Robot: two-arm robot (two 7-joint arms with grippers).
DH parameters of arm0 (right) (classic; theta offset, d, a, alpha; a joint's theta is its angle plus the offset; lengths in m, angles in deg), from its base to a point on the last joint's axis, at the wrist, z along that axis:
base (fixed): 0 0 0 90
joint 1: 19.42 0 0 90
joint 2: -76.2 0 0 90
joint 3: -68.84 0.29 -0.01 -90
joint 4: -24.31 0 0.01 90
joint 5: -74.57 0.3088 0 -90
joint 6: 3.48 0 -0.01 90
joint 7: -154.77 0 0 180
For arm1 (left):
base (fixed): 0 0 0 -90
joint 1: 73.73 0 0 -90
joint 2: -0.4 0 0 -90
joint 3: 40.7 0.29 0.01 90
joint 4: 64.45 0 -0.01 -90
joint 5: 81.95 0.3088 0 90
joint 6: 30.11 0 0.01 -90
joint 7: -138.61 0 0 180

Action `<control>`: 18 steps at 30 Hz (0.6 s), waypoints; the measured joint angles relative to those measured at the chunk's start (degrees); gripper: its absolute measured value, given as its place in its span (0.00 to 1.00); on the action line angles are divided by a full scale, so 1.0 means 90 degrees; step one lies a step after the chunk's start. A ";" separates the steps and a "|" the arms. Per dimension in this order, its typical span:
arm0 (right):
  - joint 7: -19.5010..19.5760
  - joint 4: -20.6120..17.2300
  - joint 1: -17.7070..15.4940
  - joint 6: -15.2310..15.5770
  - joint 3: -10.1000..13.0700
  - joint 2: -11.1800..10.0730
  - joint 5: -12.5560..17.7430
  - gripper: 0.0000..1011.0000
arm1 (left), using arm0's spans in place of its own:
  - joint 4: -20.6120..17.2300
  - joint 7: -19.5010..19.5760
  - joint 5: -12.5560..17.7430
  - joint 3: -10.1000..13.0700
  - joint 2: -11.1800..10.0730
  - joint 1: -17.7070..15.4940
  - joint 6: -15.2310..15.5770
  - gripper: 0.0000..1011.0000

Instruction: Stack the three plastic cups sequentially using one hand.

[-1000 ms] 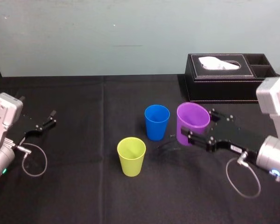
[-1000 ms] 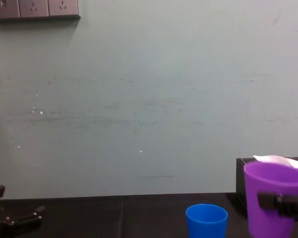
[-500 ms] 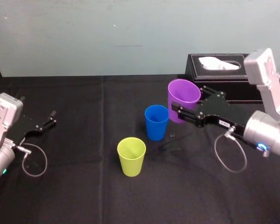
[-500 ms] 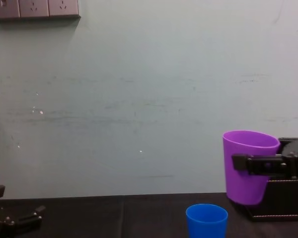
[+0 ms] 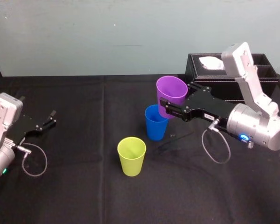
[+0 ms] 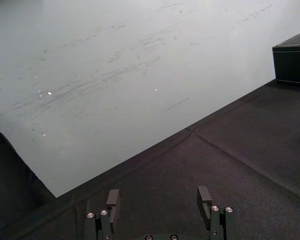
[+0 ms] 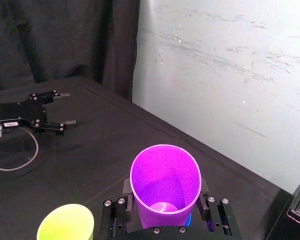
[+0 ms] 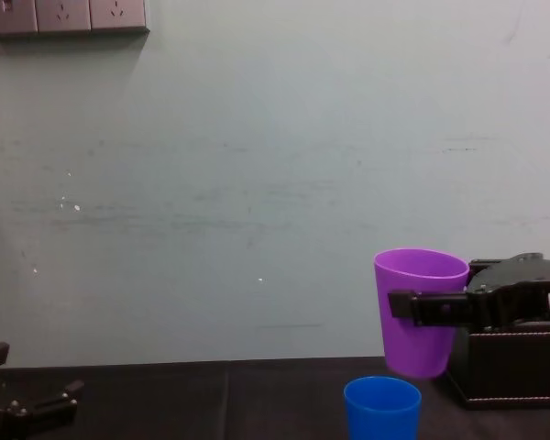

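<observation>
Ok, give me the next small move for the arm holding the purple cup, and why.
Probably nudge the right gripper a little to its left before lowering. It is shut on the purple cup, held above the blue cup, but in the chest view the purple base sits off to the right of the blue rim's centre. The left gripper lies open, idle.

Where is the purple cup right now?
Head view: the purple cup is held aloft in the right gripper, just above and slightly right of the blue cup.
</observation>
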 joint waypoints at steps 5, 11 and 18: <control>0.0003 0.0137 0.0113 0.0024 -0.0081 0.0099 -0.0076 0.73 | 0.0000 0.0000 -0.0001 0.0000 0.0000 0.0000 0.0000 1.00; 0.0003 0.0292 0.0238 0.0042 -0.0165 0.0211 -0.0165 0.73 | 0.0000 0.0000 0.0000 0.0000 0.0000 0.0000 0.0000 1.00; 0.0003 0.0470 0.0338 0.0053 -0.0226 0.0320 -0.0261 0.73 | 0.0000 0.0000 0.0000 0.0000 0.0000 0.0000 0.0000 1.00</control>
